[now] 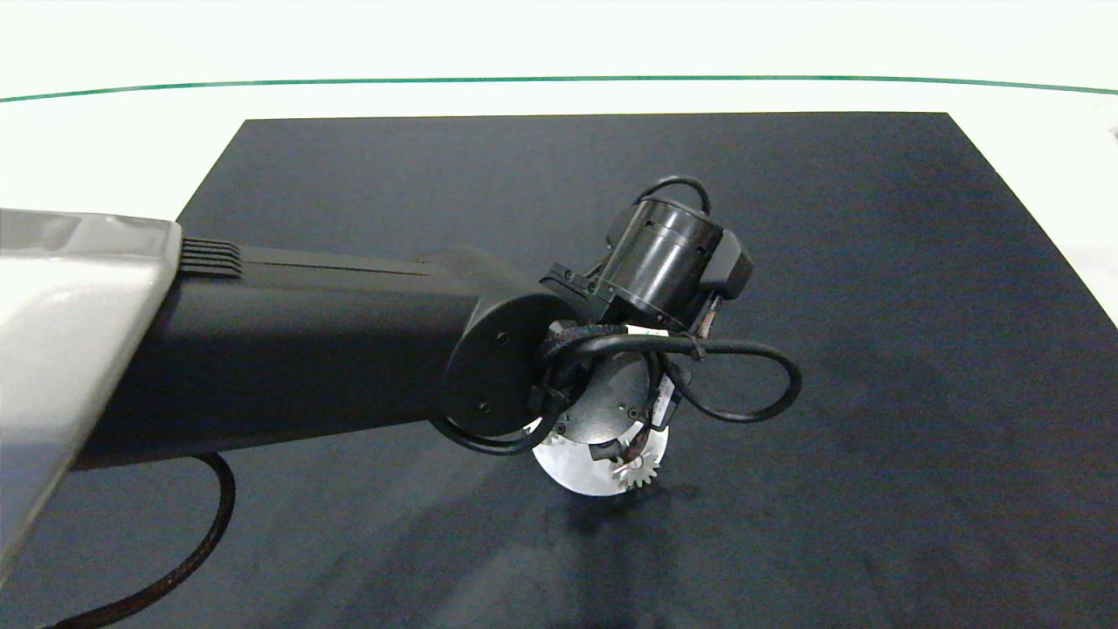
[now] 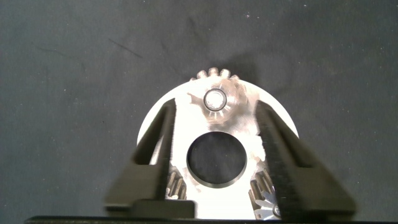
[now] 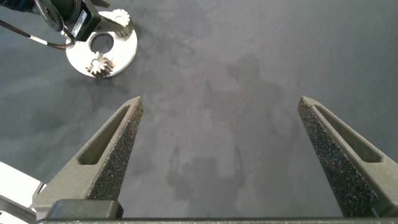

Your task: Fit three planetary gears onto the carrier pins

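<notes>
The white carrier disc [image 2: 158, 115] lies on the dark mat, its large centre hole [image 2: 216, 158] facing up. One planetary gear [image 2: 231, 93] sits at the disc's rim with a carrier pin [image 2: 215, 98] showing through its hole. Two more gears [image 2: 176, 185] [image 2: 264, 193] lie on the disc, each partly hidden by a finger. My left gripper [image 2: 214, 107] hangs open straight over the disc, its fingers straddling the centre hole and holding nothing. In the head view its wrist covers most of the disc [image 1: 576, 476]; one gear [image 1: 638, 472] shows. My right gripper [image 3: 221, 102] stands open above bare mat, well away from the disc [image 3: 121, 53].
The dark mat [image 1: 873, 306] covers most of the white table [image 1: 559, 52]. A looped black cable [image 1: 751, 384] hangs off the left wrist beside the disc. The right arm is outside the head view.
</notes>
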`<action>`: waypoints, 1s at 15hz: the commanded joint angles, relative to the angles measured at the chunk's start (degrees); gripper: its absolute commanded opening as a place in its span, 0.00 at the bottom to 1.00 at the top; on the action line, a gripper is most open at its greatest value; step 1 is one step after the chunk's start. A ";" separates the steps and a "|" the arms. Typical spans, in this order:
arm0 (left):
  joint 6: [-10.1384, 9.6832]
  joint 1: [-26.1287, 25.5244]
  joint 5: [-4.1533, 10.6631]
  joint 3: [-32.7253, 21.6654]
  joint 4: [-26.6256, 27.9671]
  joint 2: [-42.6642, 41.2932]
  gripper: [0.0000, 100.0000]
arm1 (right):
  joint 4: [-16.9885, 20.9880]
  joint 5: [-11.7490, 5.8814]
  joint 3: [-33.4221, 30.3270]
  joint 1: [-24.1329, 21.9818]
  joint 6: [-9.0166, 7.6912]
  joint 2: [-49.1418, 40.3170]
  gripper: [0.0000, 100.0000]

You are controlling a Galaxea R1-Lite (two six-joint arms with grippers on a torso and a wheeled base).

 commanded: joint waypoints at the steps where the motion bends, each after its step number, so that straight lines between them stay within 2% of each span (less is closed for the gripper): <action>1: 0.07 0.15 0.20 -0.08 0.15 -1.07 1.00 | 0.13 -0.09 0.00 0.03 -0.07 0.19 1.00; 3: 0.51 0.51 0.20 1.33 0.32 -6.17 1.00 | 0.13 -0.09 0.09 0.03 -0.07 0.19 1.00; 6: 1.30 3.05 0.29 9.24 0.23 -20.85 1.00 | 0.13 -0.44 0.09 -0.14 -0.15 0.01 1.00; 9: 2.01 11.40 1.26 19.17 0.06 -37.64 1.00 | 0.22 -1.32 0.44 -1.64 -0.42 -1.05 1.00; 11: 4.03 17.38 1.26 25.68 -0.03 -49.41 1.00 | 0.48 -3.96 2.20 -6.82 -1.21 -3.15 1.00; 13: 5.00 22.39 1.35 32.71 -0.21 -61.19 1.00 | 0.40 -9.23 7.03 -12.97 -6.66 -6.67 1.00; 14: 5.00 24.85 1.43 34.73 -0.38 -64.88 1.00 | 0.31 -10.99 8.44 -15.08 -7.62 -8.34 1.00; 15: 4.82 28.63 1.26 37.28 -0.47 -69.54 1.00 | 0.31 -12.40 10.02 -17.37 -7.80 -10.80 1.00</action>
